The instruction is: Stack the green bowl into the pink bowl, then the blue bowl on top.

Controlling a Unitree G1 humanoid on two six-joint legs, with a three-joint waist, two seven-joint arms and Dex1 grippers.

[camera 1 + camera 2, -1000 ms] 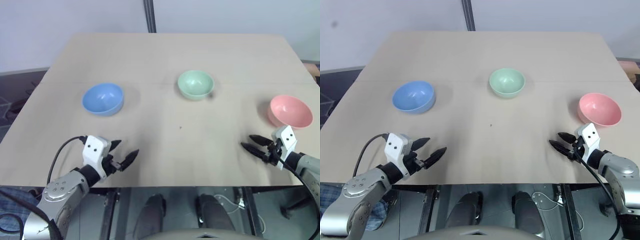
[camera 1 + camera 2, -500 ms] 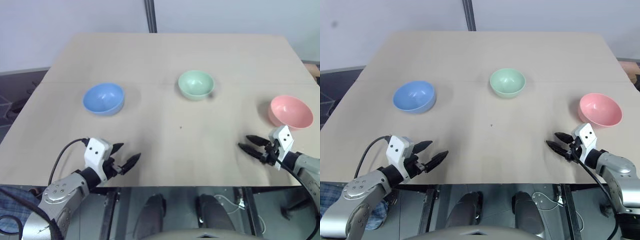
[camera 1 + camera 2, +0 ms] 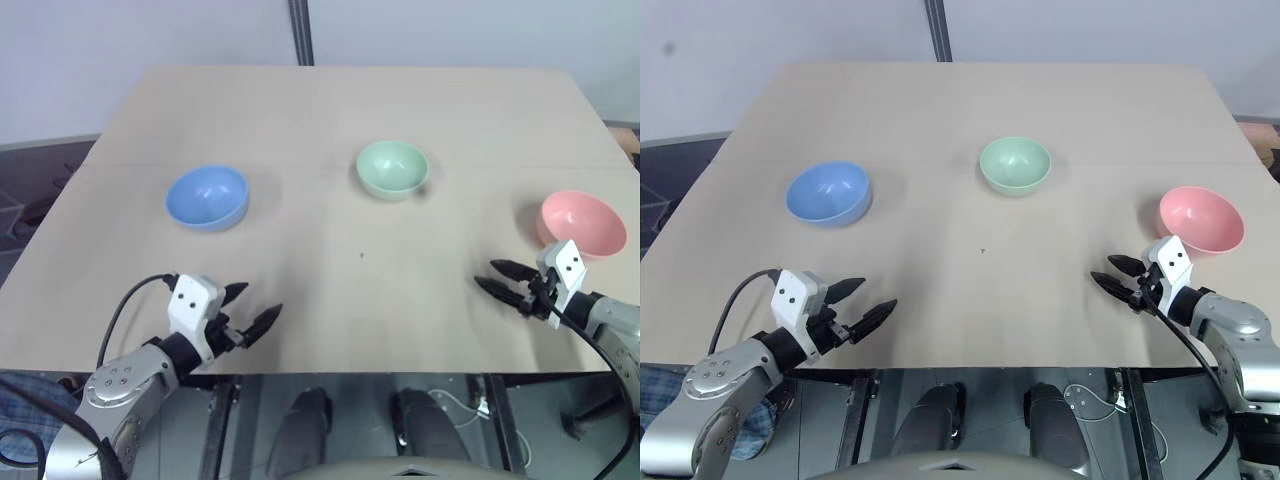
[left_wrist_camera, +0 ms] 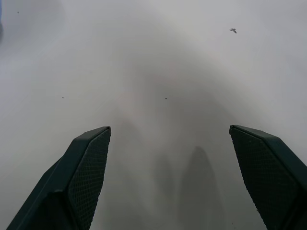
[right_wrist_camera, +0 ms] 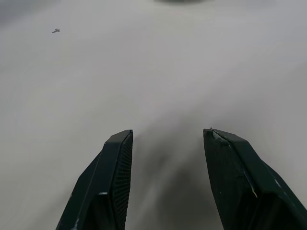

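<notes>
Nothing was stacked yet — both hands, left hand (image 3: 249,310) and right hand (image 3: 497,278), hung open and empty near the bench (image 3: 340,110) front edge, so the next move called for reaching to the green bowl (image 3: 392,169), which stood between the blue bowl (image 3: 207,197) and pink bowl (image 3: 583,222).

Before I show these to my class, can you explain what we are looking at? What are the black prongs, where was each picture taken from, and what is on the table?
This is a two-armed robot. Two pictures come from a camera on its head, looking down over a tan table. The black prongs are the fingers of its tools: the left tool and the right tool, both open and holding nothing. The other two pictures come from cameras on each wrist, looking along that tool's fingers at bare tabletop. On the table stand three separate bowls: the blue bowl on the robot's left, the green bowl in the middle, farther back, and the pink bowl on its right, just beyond the right tool. Nothing is stacked yet.
</notes>
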